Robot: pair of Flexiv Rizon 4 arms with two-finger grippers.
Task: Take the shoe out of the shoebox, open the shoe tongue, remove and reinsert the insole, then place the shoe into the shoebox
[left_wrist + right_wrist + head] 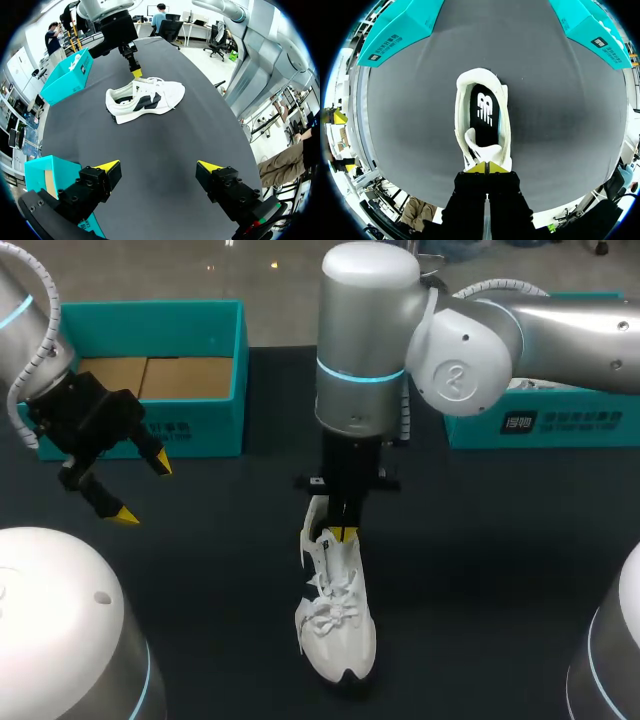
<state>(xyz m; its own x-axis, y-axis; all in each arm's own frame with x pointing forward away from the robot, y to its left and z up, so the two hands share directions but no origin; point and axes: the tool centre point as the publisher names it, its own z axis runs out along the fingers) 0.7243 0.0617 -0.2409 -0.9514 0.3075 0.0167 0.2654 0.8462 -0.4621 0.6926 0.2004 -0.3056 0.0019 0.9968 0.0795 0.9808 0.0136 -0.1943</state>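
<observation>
Right gripper (487,167), tips pinched together, sits right over the tongue (482,143), heel of the shoe (338,625) ahead; left gripper (142,490) wide, well apart.

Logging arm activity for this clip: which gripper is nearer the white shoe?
Right. The right gripper is over the white shoe, at its tongue; the left gripper hangs well off, beside the open teal shoebox.
</observation>
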